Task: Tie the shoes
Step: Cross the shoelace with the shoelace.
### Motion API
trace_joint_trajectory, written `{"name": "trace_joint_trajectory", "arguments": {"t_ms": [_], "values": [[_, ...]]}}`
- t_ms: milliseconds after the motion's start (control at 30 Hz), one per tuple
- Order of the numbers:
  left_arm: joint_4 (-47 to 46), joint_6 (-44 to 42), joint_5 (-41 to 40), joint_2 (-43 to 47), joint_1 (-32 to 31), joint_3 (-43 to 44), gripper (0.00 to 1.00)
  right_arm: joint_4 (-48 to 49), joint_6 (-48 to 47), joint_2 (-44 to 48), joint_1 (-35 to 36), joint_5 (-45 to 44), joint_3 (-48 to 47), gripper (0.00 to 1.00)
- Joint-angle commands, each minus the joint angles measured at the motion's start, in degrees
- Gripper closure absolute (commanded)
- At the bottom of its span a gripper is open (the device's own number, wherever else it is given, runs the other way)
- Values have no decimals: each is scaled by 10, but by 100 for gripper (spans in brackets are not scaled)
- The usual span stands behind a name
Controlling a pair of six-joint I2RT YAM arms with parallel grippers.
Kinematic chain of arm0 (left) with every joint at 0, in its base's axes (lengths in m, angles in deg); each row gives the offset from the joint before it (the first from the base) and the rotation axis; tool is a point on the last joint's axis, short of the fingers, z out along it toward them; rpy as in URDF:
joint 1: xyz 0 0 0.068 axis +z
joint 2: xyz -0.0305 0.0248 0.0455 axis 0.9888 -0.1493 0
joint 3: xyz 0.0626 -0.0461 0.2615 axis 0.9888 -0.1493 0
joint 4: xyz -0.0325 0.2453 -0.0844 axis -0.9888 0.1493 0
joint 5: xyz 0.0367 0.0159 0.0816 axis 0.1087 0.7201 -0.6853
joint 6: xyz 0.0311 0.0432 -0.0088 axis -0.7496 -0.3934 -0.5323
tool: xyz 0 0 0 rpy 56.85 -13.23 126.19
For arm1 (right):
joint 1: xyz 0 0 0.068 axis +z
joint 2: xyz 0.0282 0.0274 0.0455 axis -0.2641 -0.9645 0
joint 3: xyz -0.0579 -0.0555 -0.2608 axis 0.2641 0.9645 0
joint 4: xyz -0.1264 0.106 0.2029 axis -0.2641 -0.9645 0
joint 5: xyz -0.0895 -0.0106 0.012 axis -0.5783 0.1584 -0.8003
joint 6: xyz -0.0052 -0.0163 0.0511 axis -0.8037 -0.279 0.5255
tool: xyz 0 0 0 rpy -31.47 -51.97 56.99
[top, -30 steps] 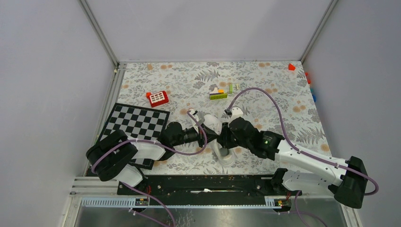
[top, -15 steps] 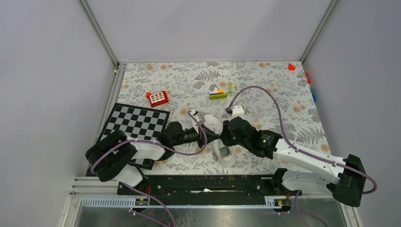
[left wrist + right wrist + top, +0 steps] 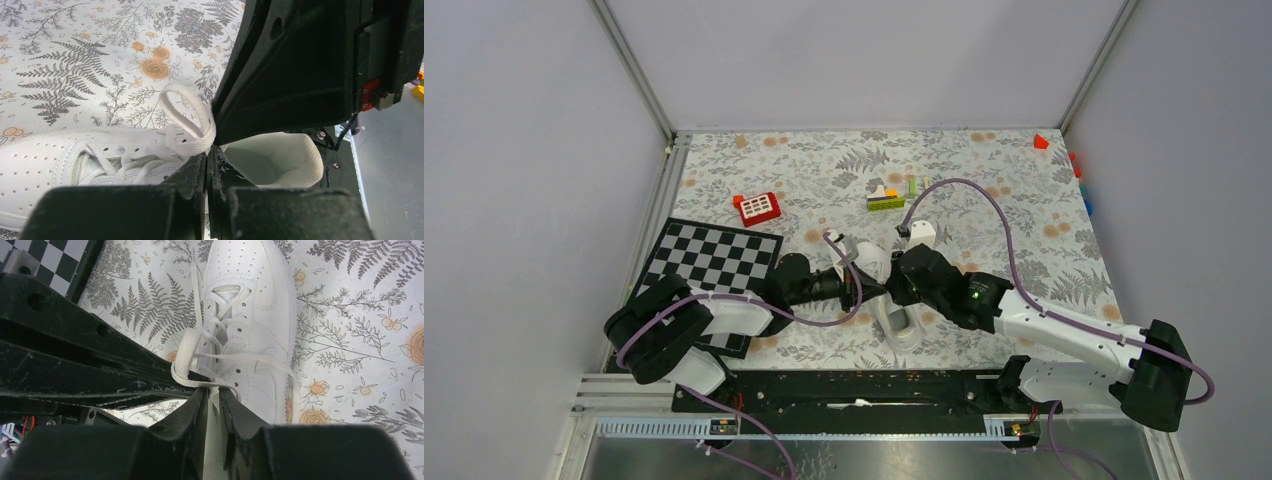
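The white shoe (image 3: pixel 903 325) lies between the two arms, toe pointing away, and the grippers hide its middle from above. In the left wrist view its laced upper (image 3: pixel 50 165) and heel opening (image 3: pixel 270 160) show. My left gripper (image 3: pixel 207 152) is shut on a loop of white lace (image 3: pixel 192 146) over the tongue. My right gripper (image 3: pixel 214 390) is shut on a lace strand beside that loop (image 3: pixel 181 362), above the shoe's (image 3: pixel 260 300) eyelets. From above, the left gripper (image 3: pixel 871 285) and right gripper (image 3: pixel 894 288) meet tip to tip.
A chessboard (image 3: pixel 714 262) lies left of the shoe under the left arm. A red block (image 3: pixel 757 207) and a small stack of coloured blocks (image 3: pixel 886 198) sit farther back. A red piece (image 3: pixel 1040 142) and more coloured bits (image 3: pixel 1079 170) lie at the far right edge.
The right arm's wrist has shifted a little toward the back. The left gripper and the shoe have hardly moved.
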Motion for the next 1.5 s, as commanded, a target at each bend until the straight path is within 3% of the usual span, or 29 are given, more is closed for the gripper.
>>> {"name": "trace_joint_trajectory", "arguments": {"t_ms": [0, 367, 633, 1033, 1467], "values": [[-30, -8, 42, 13, -2, 23, 100, 40, 9, -9, 2, -17, -21, 78], [-22, -15, 38, 18, -1, 26, 100, 67, 32, -17, 2, -11, -13, 75], [-18, -19, 14, 22, 2, 23, 100, 86, 84, -6, 1, -8, 15, 67], [-4, -27, 21, 13, 4, 33, 100, 102, 66, -26, 1, -25, 15, 81], [33, -59, -22, 10, 6, 53, 100, 83, 58, -5, 1, -15, 10, 80]]}}
